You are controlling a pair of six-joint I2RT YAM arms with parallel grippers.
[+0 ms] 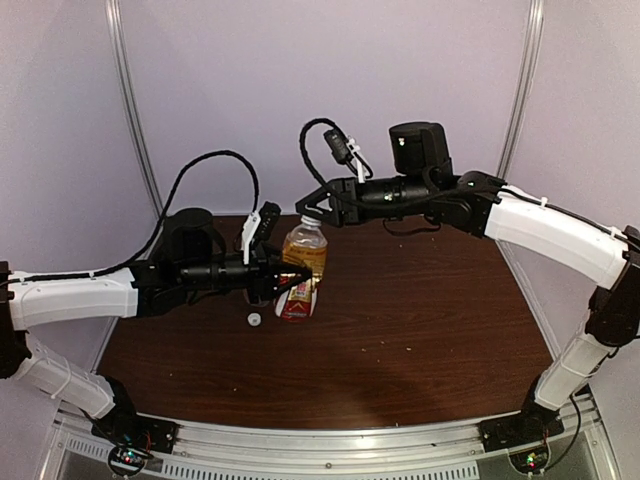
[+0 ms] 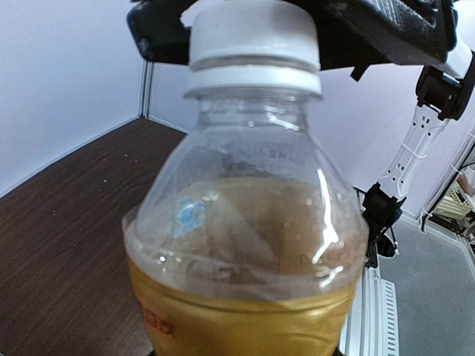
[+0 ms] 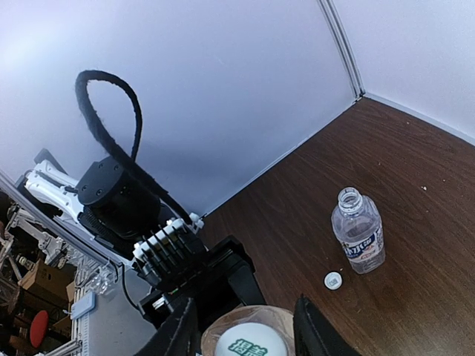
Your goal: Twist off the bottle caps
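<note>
Finished bottle: the colourless bottle (image 3: 357,236), small, clear plastic with a white-and-blue label, stands upright with a bare, open neck.
Its cap: the loose cap (image 3: 332,279), small, round and white plastic, lies on the dark brown wooden tabletop (image 1: 420,330) just beside that bottle. It is in the left half, about midway between the far and near edges.
Bottle being worked on: the amber bottle (image 1: 304,250), small, clear plastic with a red-and-yellow label, is held upright in the air above the tabletop.
Its cap: the seated cap (image 2: 254,37), round white plastic, sits down on the neck ring with no gap showing. To my eye it is not yet unscrewed.
Left gripper (image 1: 283,280): pinching the amber bottle around its labelled body, steadying it from the left.
Right gripper (image 1: 312,206): over the bottle's top, one finger on either side of the seated cap. I cannot tell whether they press on it.
Progress: about half done, I'd judge.
Left to do: clamp the seated cap, twist it off and lift it clear.
</note>
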